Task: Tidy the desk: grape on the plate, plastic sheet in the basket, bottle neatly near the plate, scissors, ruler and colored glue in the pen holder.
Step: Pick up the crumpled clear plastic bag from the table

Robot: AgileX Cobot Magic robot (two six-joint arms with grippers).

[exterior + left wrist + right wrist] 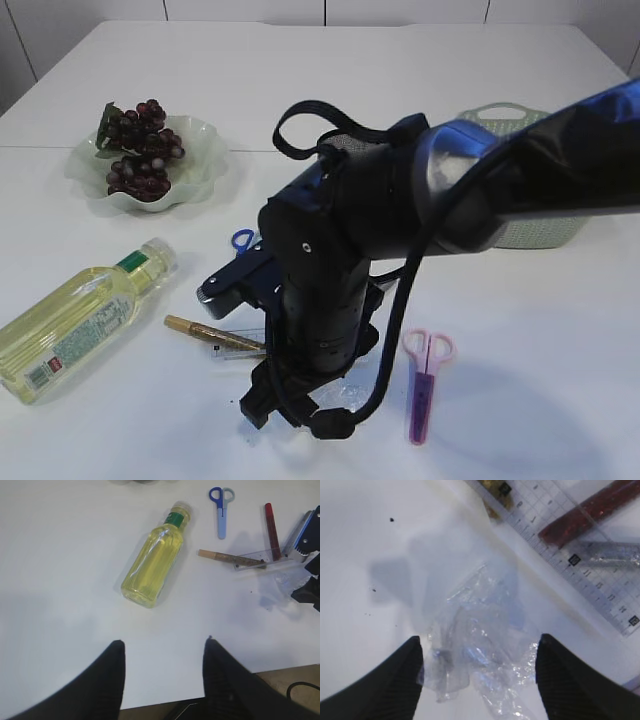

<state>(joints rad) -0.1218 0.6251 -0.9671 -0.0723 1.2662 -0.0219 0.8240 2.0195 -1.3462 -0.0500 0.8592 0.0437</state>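
- Right gripper (479, 675): jaws spread wide, one finger at the lower left and one at the lower right of the right wrist view. The crumpled plastic sheet (480, 655) lies on the table between them. Nothing is clamped; whether the tips touch the sheet's edges I cannot tell.
- Left gripper (162, 672): jaws parted about halfway, empty, above bare table (60, 580) at the bottom of the left wrist view. It is well apart from the bottle (154, 562).
- Bottle: one, yellow liquid, green neck band, lying on its side; lower left in the exterior view.
- Grape (140, 150): two dark bunches, on the pale green plate (205, 165) at the upper left of the exterior view.
- Basket (540, 230): one, light green, at the right of the exterior view, mostly hidden behind the right arm.
- Scissors: two pairs. The blue pair (221, 507) sits at the top centre of the left wrist view; the pink and purple pair (424, 380) at the lower right of the exterior view.
- Ruler (580, 565): one, clear, running diagonally across the upper right of the right wrist view.
- Colored glue: three sticks counted. A red glitter one (592, 510) and a silver one (607, 552) lie across the ruler; a gold one (205, 332) lies left of the arm in the exterior view.
- Pen holder: dark mesh, partly visible behind the right arm at the upper centre of the exterior view.
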